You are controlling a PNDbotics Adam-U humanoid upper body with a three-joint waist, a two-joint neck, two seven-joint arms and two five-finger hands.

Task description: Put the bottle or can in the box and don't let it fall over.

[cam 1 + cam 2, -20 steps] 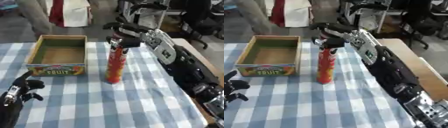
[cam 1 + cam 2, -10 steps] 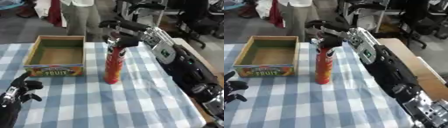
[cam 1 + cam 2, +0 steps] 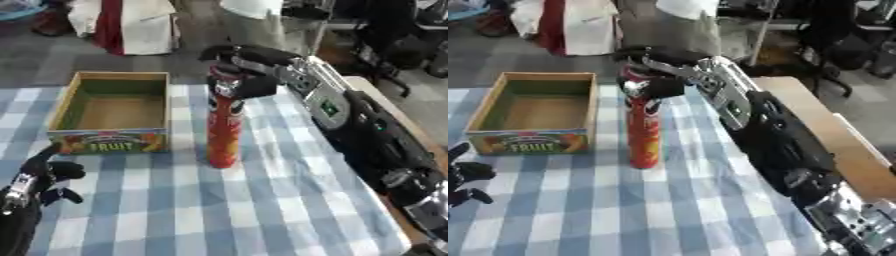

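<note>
Left eye view showed a table under a blue-and-white checked cloth (image 3: pixel 262 210), with an open cardboard fruit box (image 3: pixel 111 113) standing at the far left. The tall red snack can (image 3: pixel 224 125) stood upright on the cloth just right of the box, outside it. The right hand (image 3: pixel 248 67) was at the can's top, fingers curled round its upper end. The left hand (image 3: pixel 42 178) rested at the near left corner, fingers loosely bent, holding nothing. Assessed risk: held so high, the narrow can could swing on lifting, clip the box's right wall, or topple if set down tilted.
</note>
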